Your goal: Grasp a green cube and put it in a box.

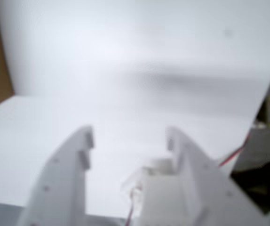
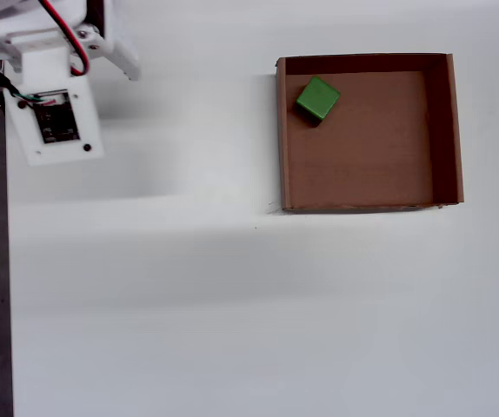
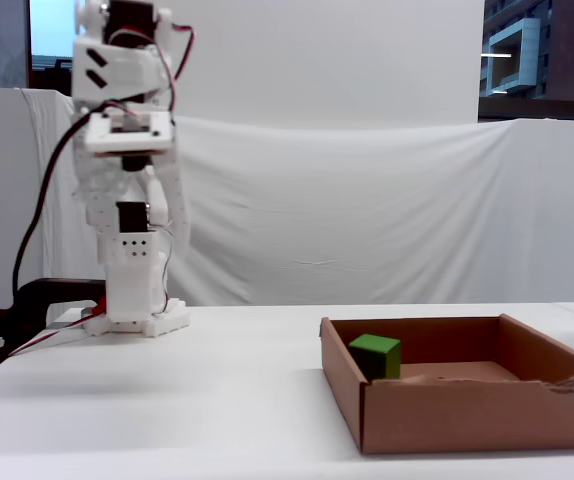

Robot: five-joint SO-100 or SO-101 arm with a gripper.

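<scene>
White plastic fingers fill the bottom of the wrist view: the gripper [image 1: 130,136] stands parted with nothing between its jaws, over a blurred, smooth white table [image 1: 31,132]; the box shows at the upper left edge, but no cube shows here.

From overhead, the green cube [image 2: 318,98], matte and sharp-edged, sits on the flat brown floor in the upper left corner of the box [image 2: 282,148], while the arm [image 2: 54,87] is folded away at upper left.

At the fixed view's lower right, low cardboard walls with a slightly ragged rim hold the cube near their left side. The placing looks done; nothing seems left.
</scene>
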